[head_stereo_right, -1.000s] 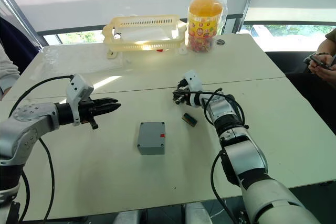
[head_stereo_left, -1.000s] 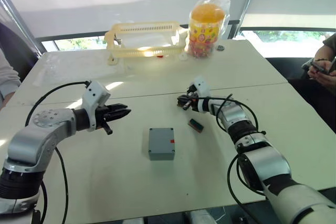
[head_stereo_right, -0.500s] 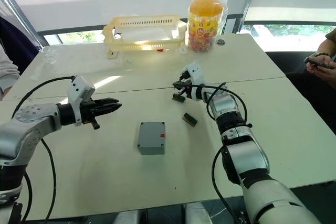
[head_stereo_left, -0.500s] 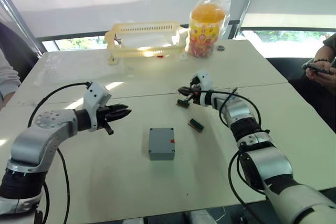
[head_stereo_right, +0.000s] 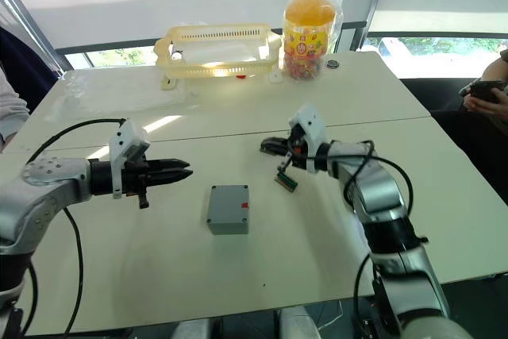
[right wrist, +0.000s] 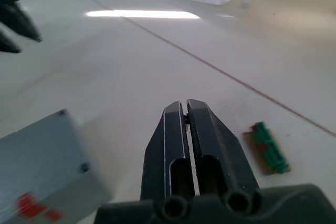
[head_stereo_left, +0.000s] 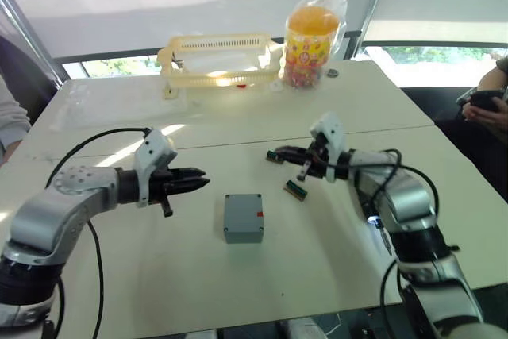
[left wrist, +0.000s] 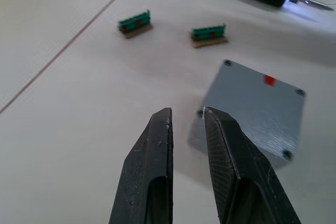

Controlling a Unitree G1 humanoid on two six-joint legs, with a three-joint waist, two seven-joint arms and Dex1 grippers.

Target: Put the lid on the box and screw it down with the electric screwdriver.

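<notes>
Open table [head_stereo_left: 159,275] rings the box [head_stereo_left: 244,217]; two green connectors [head_stereo_left: 296,189] lie seemingly just beyond.

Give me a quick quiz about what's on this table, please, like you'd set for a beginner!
1. True or false: the right hand is closed, its two black fingers pressed together.
2. How many small green parts lie on the table? A) one B) two C) four
3. What colour is the mark on the grey box?

Key: 1 true; 2 B; 3 red.
</notes>
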